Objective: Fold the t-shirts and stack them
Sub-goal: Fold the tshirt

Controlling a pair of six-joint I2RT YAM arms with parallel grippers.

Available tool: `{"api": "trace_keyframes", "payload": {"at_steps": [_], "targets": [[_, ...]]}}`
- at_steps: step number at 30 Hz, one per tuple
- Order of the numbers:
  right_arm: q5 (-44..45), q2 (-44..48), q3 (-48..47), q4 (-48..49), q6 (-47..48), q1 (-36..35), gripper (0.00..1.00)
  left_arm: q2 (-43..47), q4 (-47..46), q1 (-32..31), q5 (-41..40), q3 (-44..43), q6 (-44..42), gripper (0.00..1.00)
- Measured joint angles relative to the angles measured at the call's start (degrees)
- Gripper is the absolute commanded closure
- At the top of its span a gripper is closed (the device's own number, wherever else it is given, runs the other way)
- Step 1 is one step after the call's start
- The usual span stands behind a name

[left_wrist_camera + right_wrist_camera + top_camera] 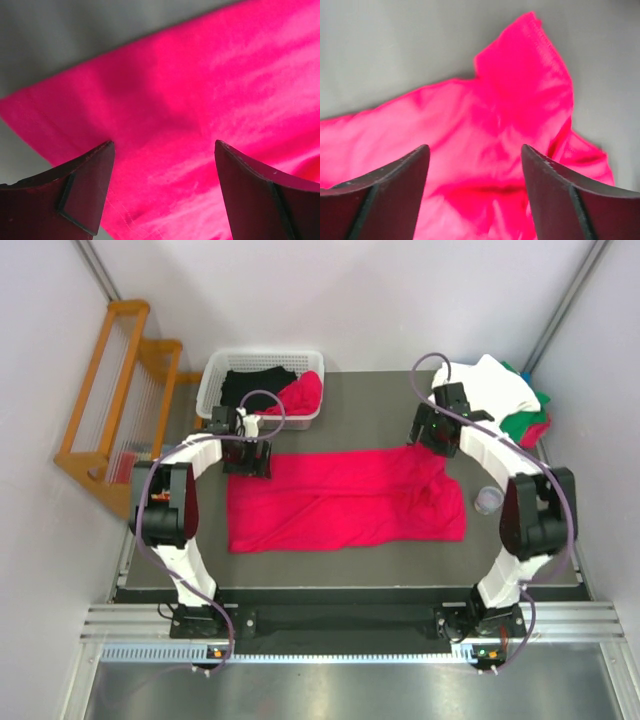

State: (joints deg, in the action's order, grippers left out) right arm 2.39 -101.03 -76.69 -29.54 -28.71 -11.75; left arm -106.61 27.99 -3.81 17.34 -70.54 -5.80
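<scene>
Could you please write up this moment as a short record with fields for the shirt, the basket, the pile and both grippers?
shirt on table: crimson-red cotton t-shirt, lying as a long band, rumpled at its right end
basket: white plastic lattice basket holding black and red garments
pile: white, green and red folded tees, far right corner
left gripper: open over the shirt
right gripper: open, holding nothing

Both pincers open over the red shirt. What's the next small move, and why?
Probably lower the right pincer onto the rumpled sleeve end of the red shirt and grip it. That end lies bunched, while the left end under the open left pincer lies flat, a corner of it between the fingers. Smoothing the sleeve looks needed before another fold.
</scene>
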Motion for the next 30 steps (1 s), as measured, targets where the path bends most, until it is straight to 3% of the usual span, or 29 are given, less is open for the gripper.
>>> {"api": "trace_keyframes", "payload": {"at_steps": [6,15,30], "targets": [[-0.04,13.51,9.79,0.59,0.00,-4.85,0.19,-0.44,-1.84,0.61,-0.76,-0.09,-0.11,0.15],[-3.19,15.41,25.24,0.31,-0.04,-9.35,0.24,-0.70,-4.04,3.63,1.38,0.35,-0.17,0.15],[-3.48,15.54,26.47,0.59,-0.04,-12.92,0.26,1.38,-5.62,5.73,3.39,3.28,-0.33,0.15]]}}
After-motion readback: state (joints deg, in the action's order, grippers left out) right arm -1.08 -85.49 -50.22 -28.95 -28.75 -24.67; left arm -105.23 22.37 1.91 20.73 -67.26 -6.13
